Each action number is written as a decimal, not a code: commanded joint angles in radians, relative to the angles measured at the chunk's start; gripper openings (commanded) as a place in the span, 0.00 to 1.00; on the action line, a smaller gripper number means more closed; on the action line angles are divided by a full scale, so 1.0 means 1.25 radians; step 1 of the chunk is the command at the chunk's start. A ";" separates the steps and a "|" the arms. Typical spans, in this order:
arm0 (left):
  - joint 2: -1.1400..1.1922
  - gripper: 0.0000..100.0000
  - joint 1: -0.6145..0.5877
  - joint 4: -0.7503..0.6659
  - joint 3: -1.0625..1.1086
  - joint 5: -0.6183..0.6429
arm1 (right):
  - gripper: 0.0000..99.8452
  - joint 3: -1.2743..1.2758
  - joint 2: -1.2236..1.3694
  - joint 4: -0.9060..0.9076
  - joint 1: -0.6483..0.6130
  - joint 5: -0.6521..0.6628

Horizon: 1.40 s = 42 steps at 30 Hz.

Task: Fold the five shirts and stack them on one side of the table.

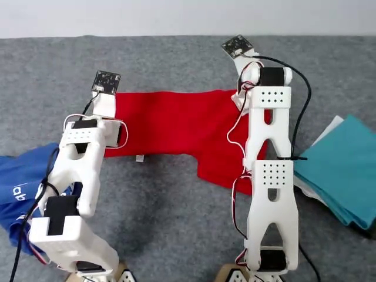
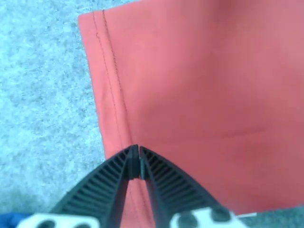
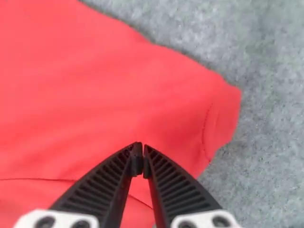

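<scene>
– Red shirt (image 1: 176,126) lies folded in half lengthwise across the middle of the table (image 1: 176,235), between the two arms. What worries you?
– The grips. The left gripper (image 2: 138,159) has its fingers pressed together right on the stitched hem at one edge. The right gripper (image 3: 139,154) is closed the same way near a rounded corner of the cloth. Neither holds any fabric yet.
– And it may slip once gripped?
– Likely, if either arm pulls hard. One side letting go would leave a crooked fold, and uneven lifting could drag the whole shirt instead of folding it.
– And the neighbours?
– The blue shirt (image 1: 23,188) lies crumpled by the left arm and the folded teal shirt (image 1: 343,170) sits by the right. A wide swing could snag either.
</scene>
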 commanded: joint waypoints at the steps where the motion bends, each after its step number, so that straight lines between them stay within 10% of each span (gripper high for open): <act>1: -0.044 0.01 -0.004 -0.016 -0.004 0.009 | 0.01 -0.033 -0.102 0.037 0.019 -0.049; 13: -0.045 0.01 0.022 -0.012 -0.004 0.009 | 0.01 -0.033 -0.462 0.037 0.190 -0.131; 30: -0.070 0.01 0.462 0.238 -0.250 -0.161 | 0.01 -0.023 -0.857 0.037 0.565 -0.129; 42: 0.254 0.01 0.624 0.273 -0.499 -0.162 | 0.01 0.653 -1.274 0.033 0.875 -0.098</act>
